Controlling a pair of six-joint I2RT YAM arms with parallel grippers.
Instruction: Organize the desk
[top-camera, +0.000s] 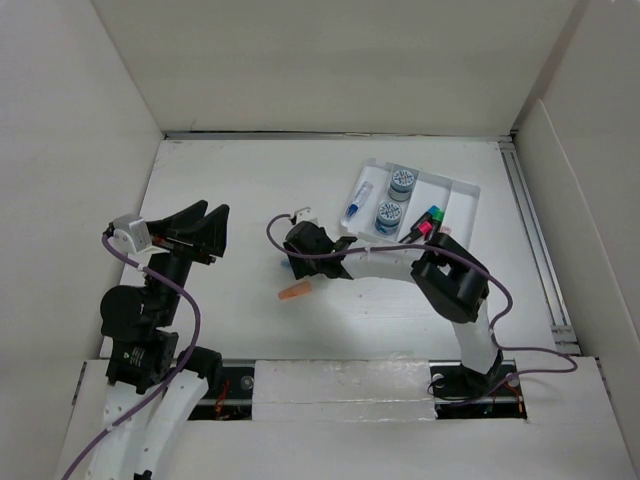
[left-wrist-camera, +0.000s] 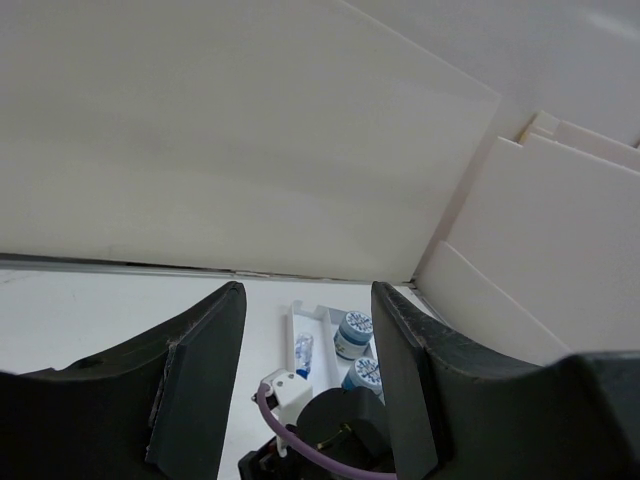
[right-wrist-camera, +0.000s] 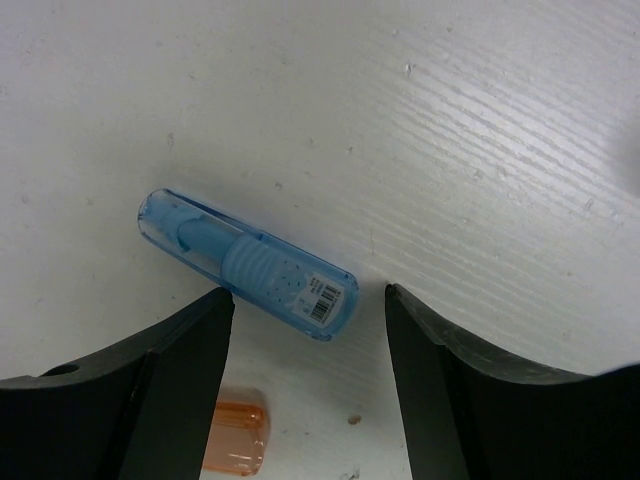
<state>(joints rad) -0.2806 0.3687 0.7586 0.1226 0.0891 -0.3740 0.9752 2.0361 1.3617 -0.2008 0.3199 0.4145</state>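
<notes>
While the right arm reaches left across the desk (top-camera: 230, 190), the top view shows the right gripper (top-camera: 296, 252) low over a blue tube (top-camera: 287, 268), with an orange cap (top-camera: 293, 292) lying just nearer the arm bases. The ribbed tray (top-camera: 465, 185) sits at the far right and holds two blue-lidded jars (top-camera: 402, 180), a small vial and some markers (top-camera: 428, 220). The left gripper (top-camera: 205, 225) is raised at the left, well apart from all of these. From the left wrist, the left gripper (left-wrist-camera: 305, 300) has its jaws moderately spread with nothing between them, looking across the desk (left-wrist-camera: 90, 300) towards the tray (left-wrist-camera: 298, 318) and jars (left-wrist-camera: 353, 333). From the right wrist, the right gripper (right-wrist-camera: 303, 300) stands wide and carries nothing. The blue tube (right-wrist-camera: 245, 265) lies flat and diagonal on the desk (right-wrist-camera: 480, 120), and only its barcoded end falls between the fingertips (right-wrist-camera: 215, 310). The orange cap (right-wrist-camera: 237, 435) rests close by the left finger. Judgement: the step in hand is the pick of the tube. The jaws should be moved towards the tube's middle and turned square across its long axis, then lowered until the pads bracket the body (a smooth round shell is likely to roll or squirt from an end-on pinch). The left finger must be kept off the orange cap on descent.
</notes>
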